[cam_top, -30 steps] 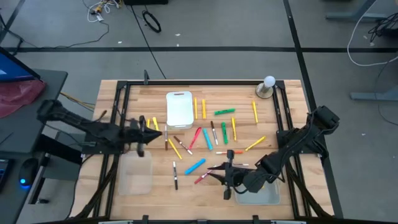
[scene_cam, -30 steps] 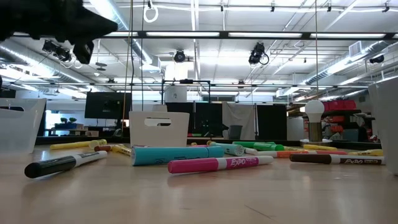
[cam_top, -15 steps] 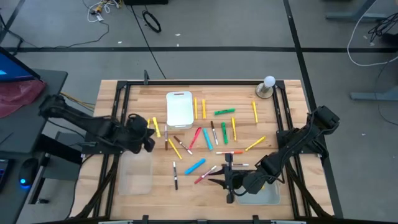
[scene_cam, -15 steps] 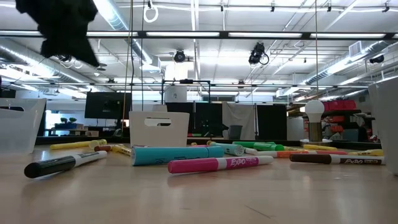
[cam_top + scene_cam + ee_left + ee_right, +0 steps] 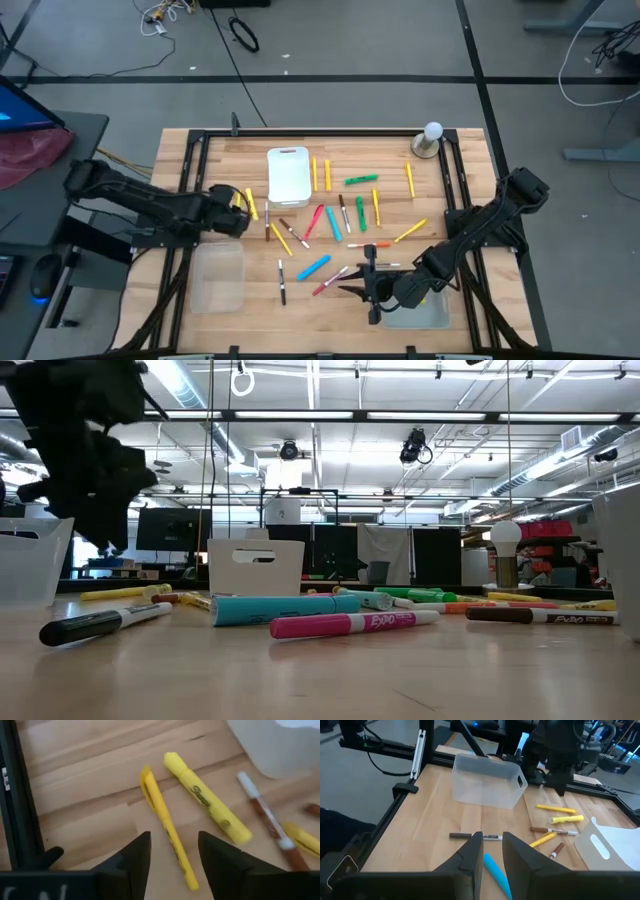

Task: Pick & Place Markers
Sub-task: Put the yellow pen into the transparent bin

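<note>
Over on the wooden table point(image 5: 460, 180), the left gripper point(image 5: 172, 851) hovers with fingers apart and empty above two slim yellow markers point(image 5: 167, 827) lying beside a clear plastic tray point(image 5: 487, 780). Other coloured markers point(image 5: 335, 220) are scattered mid-table. Nearby, the right gripper point(image 5: 492, 852) hangs above a light blue marker point(image 5: 495, 872), fingers slightly parted, holding nothing.

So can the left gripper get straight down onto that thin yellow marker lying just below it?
Probably yes: the left gripper hangs open right above the thin yellow marker, nothing covers it, though the thicker yellow marker lies close beside it.
</note>
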Robot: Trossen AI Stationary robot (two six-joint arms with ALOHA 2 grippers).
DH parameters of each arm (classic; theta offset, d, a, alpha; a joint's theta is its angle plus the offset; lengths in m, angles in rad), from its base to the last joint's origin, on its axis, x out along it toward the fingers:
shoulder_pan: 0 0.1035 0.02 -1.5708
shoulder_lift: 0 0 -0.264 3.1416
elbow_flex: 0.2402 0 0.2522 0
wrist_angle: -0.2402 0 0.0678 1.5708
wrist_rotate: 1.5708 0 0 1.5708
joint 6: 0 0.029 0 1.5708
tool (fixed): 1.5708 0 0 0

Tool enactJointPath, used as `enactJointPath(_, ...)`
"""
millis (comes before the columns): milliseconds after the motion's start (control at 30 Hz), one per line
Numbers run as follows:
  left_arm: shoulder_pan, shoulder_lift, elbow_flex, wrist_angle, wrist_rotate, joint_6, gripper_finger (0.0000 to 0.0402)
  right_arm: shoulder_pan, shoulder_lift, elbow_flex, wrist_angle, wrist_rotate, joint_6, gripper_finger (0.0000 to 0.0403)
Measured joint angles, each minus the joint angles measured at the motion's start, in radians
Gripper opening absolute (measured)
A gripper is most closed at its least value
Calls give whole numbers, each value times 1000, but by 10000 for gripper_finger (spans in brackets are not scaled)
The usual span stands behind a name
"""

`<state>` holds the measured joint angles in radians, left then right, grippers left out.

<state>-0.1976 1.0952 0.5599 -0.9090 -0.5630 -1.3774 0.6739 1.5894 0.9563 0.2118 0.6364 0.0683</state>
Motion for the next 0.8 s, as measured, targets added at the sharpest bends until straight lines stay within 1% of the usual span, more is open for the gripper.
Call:
enactJointPath(133, 53, 44, -27, 87, 1, 38, 162, 0, 0, -37, 84, -1, -16, 75)
enactJointPath(233, 87, 71, -56, 146, 25, 83, 152, 0, 0, -74, 164, -2, -24, 75)
enactJointPath(300, 107, 77, -80, 168, 41, 86, 147, 0, 0, -102, 225, -2, -25, 75)
enactJointPath(367, 122, 81, -109, 225, 47, 89, 146, 0, 0, -128, 282, -15, -25, 75)
enactJointPath(533, 142, 80, -163, 295, 44, 91, 144, 0, 0, -185, 408, -43, -25, 75)
enactJointPath(667, 156, 83, -206, 332, 41, 91, 142, 0, 0, -197, 445, -46, -25, 75)
enactJointPath(800, 154, 79, -255, 390, 21, 85, 119, 0, 0, -198, 445, -46, -31, 75)
